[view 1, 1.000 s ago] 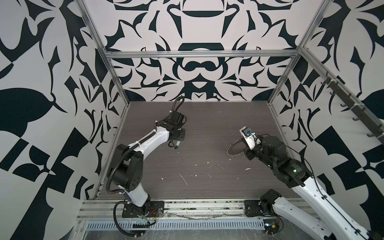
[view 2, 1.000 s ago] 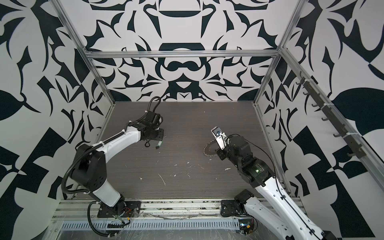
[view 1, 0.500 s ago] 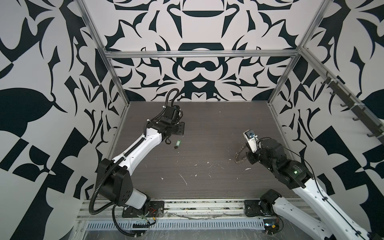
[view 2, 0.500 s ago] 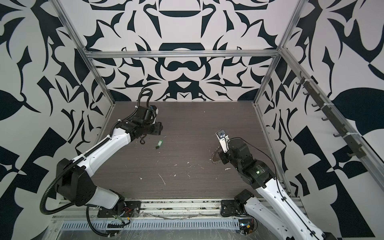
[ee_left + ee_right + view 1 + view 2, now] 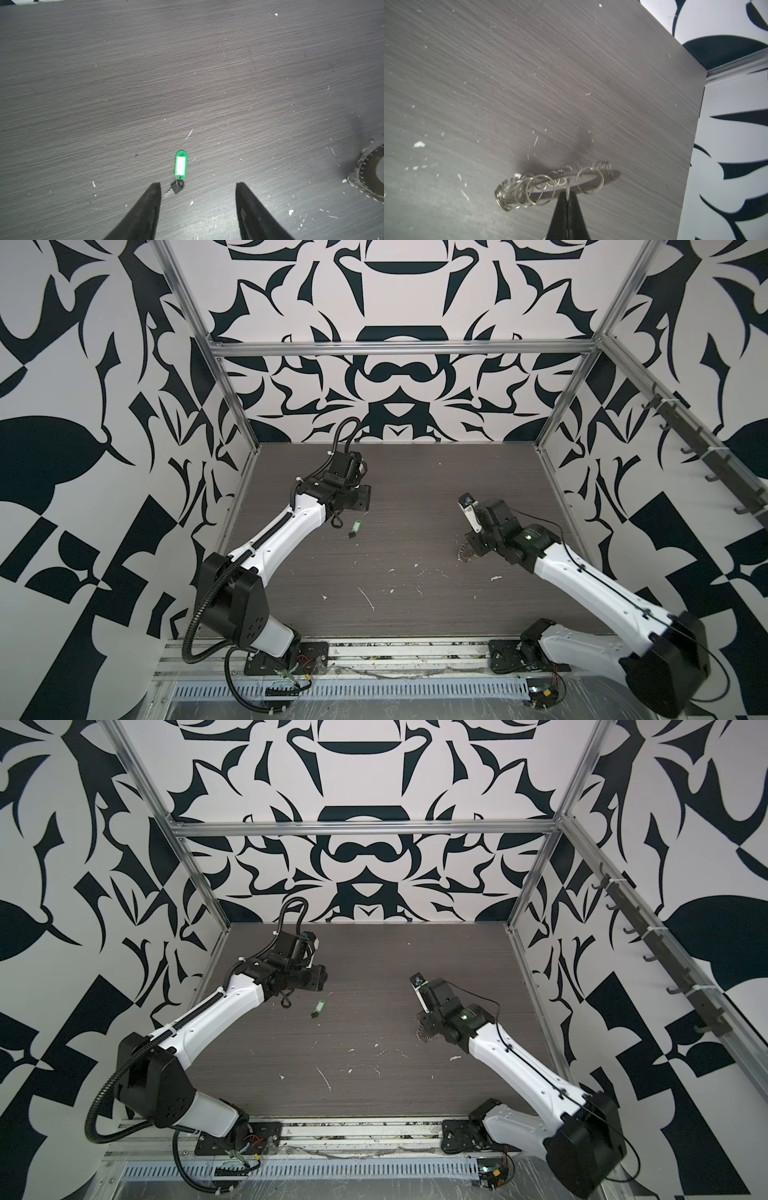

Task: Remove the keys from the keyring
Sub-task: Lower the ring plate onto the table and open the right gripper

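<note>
Dark woodgrain tabletop (image 5: 187,83) bears a black-headed key (image 5: 177,187) with green, white-windowed tag (image 5: 181,165).

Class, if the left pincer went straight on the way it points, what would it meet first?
Probably the keys, lying just ahead of the open left pincer; depth is unclear.

No legible text, brand, number or sign in any view. 1 label found: the white insert (image 5: 180,165) in the green tag of the keys (image 5: 180,175), lying on the worktop (image 5: 207,83); its face shows plain white.
</note>
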`<state>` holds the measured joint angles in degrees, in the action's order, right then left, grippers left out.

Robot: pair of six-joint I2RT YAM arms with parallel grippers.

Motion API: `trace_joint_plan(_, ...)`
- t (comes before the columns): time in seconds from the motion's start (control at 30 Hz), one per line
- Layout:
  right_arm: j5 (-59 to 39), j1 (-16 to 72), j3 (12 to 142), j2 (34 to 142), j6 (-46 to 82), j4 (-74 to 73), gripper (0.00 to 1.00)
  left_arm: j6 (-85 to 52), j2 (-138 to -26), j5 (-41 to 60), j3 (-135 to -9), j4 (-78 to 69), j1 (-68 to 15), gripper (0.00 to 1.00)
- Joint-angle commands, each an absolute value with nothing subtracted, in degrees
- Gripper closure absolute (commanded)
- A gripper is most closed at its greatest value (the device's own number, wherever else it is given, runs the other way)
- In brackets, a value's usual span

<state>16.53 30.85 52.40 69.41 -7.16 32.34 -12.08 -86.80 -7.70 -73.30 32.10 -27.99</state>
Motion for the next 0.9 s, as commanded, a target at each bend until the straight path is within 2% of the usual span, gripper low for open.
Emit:
trace_joint_plan(0.0, 16.0, 29.3, 59.3, 77.2, -8.7, 31.3, 1.00, -11.9, -87.1, -8.1, -75.4, 33.5, -27.4, 0.38)
trace_joint_plan(0.27, 11.7, 25.0, 71.6, 96.8, -8.7, 33.8, 1.00, -11.7, -86.4, -7.8, -74.3, 33.1, -26.3, 0.36)
trace_joint_plan(0.47, 8.7, 22.7, 78.0, 104.5, -8.7, 35.7, 1.00, -11.5, -85.5, -7.9, -73.3, 32.7, -25.8, 0.35)
trace_joint_plan(0.53, 8.6, 22.0, 80.1, 105.9, -8.6, 36.8, 0.88, -11.5, -85.2, -8.0, -73.2, 32.9, -25.7, 0.34)
trace_joint_plan(0.57, 8.2, 21.8, 81.3, 106.5, -8.6, 37.9, 0.66, -11.4, -85.0, -8.1, -73.3, 33.1, -25.6, 0.34)
trace_joint_plan(0.6, 8.1, 21.6, 82.3, 106.6, -8.6, 38.9, 0.26, -11.3, -84.8, -8.2, -73.4, 33.4, -25.5, 0.33)
trace_joint_plan(0.63, 8.1, 21.4, 83.1, 106.6, -8.6, 39.9, 0.22, -11.2, -84.4, -8.3, -73.5, 33.3, -25.4, 0.31)
trace_joint_plan(0.67, 8.2, 21.3, 83.8, 106.1, -8.6, 40.9, 0.16, -11.2, -84.0, -8.3, -73.3, 33.4, -25.3, 0.15)
trace_joint_plan(0.7, 8.5, 21.2, 83.9, 105.5, -8.4, 41.3, 0.04, -11.2, -83.5, -7.9, -73.2, 33.0, -25.0, 0.00)
trace_joint_plan(0.8, 9.7, 20.5, 81.4, 99.4, -6.6, 39.2, 0.03, -10.8, -80.7, -6.9, -71.6, 29.8, -23.8, 0.01)
trace_joint_plan(0.87, 10.4, 19.0, 74.6, 92.3, -3.9, 31.8, 0.00, -9.8, -77.5, -7.9, -68.7, 24.6, -22.7, 0.01)
